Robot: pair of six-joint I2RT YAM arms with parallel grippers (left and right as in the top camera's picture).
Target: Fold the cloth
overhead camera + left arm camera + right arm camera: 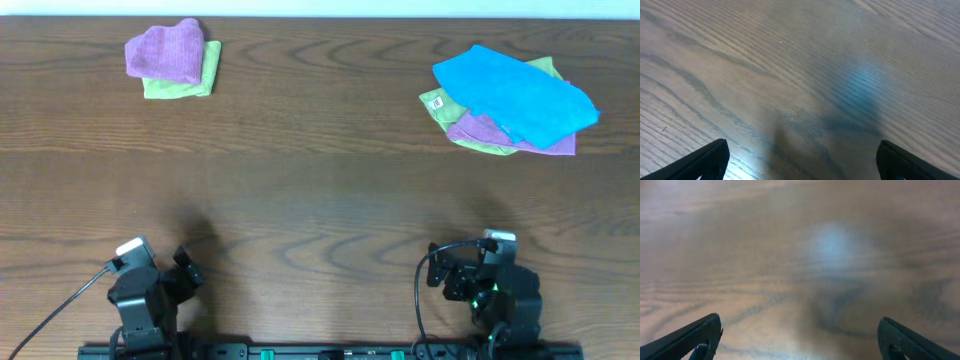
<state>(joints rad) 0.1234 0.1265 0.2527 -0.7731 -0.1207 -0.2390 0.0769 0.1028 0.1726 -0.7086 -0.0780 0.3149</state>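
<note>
- Lying near the far left corner of the table (320, 200), the cloth (165, 50) is sitting as a compact purple bundle on top of a folded light green cloth (190, 86). It is looking already folded, so the task is appearing done or close to it.
- Running a little longer along the far edge than toward the near edge, the bundle is showing no free corner and no tag from above.
- Waiting by the near edge, the left gripper (188, 268) is sitting toward the near left corner and the right gripper (450, 272) toward the near right corner.
- Both are standing well apart from the cloth. It is lying almost straight out toward the far edge from the left one, so the left arm is clearly the nearer.
- Both pairs of jaws are standing spread wide and pinching nothing.
- Resting near the far right corner, a loose pile is carrying a blue cloth (515, 92) on top, with a second purple cloth (478, 128) and another green cloth (440, 106) peeking out beneath. That pile is lying nearer the right arm.
- Only the overhead view is showing any cloth.
- The wrist views are showing just bare wood grain and a pale blurred reflection between the black fingers (710, 160) at their bottom corners. They are making the open gaps plainer than the overhead does.
</note>
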